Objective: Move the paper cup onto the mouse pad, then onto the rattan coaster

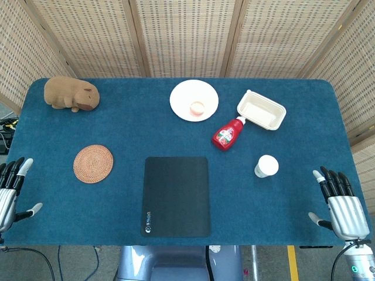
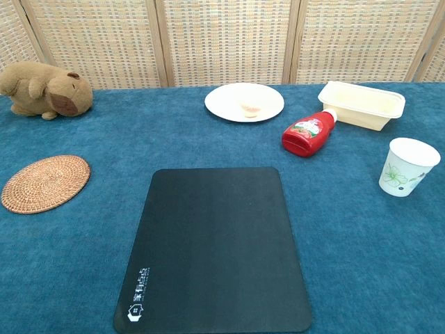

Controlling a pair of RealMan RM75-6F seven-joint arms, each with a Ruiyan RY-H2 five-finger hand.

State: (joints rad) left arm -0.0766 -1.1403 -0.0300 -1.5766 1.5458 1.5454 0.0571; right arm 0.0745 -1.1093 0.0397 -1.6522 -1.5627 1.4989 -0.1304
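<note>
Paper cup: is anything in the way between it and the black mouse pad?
Nothing visible is. The white paper cup stands upright to the right of the black rectangular mouse pad, with only bare blue tablecloth between them. The red ketchup bottle lies further back, off that path.
</note>
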